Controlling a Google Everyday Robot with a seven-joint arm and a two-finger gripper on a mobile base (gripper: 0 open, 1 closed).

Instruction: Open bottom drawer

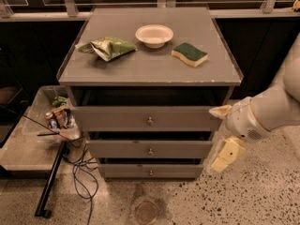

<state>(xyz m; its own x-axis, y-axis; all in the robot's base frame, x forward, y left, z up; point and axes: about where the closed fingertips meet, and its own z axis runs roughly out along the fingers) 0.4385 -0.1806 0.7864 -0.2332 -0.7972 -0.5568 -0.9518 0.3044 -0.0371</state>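
Note:
The bottom drawer [122,171] is the lowest and slimmest of three grey drawer fronts, with a small round knob [151,173] at its centre. It sits pushed in. My gripper [223,134] hangs at the cabinet's right front corner, level with the middle drawer and to the right of and above the bottom drawer's knob. Its two pale fingers are spread apart, one fingertip [218,111] by the top drawer's right end and the other [225,156] lower down. It holds nothing and touches no knob.
On the cabinet top [150,67] lie a green chip bag [108,47], a white bowl [153,34] and a green-yellow sponge [190,54]. A clear bin [42,102] with cans, a black pole [51,179] and cables [82,172] are at the left. A floor drain [146,211] lies in front.

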